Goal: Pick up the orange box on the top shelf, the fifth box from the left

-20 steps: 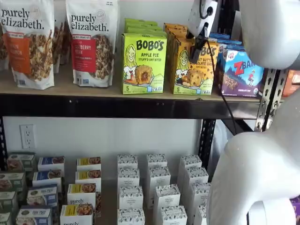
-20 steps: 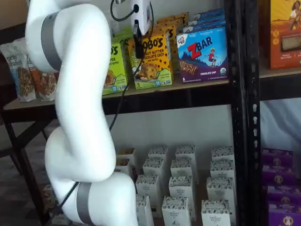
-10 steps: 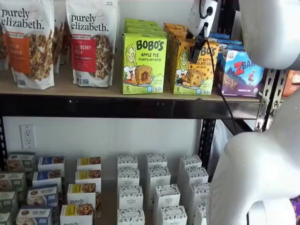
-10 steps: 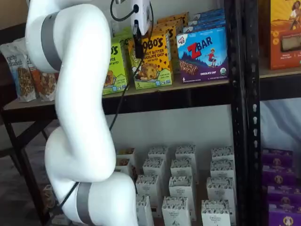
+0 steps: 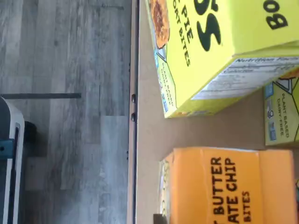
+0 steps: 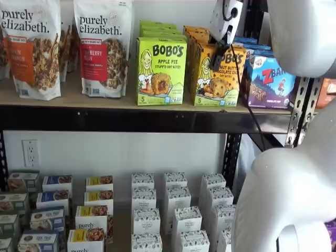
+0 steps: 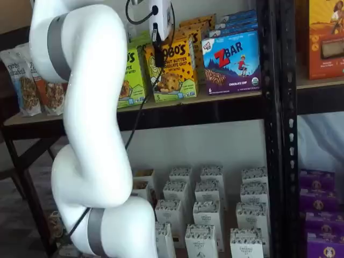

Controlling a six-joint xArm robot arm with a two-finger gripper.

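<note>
Orange box [image 6: 217,76] reads "BOBO'S", "PEANUT BUTTER".

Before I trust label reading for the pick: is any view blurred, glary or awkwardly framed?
Wrist view: turned sideways and very close, so the orange box and the lime-green Bobo's carton are cropped, though their print stays legible. Both shelf views: evenly lit, no strong glare; the gripper overlaps the orange box's front, and the white arm fills much of the frame.
</note>
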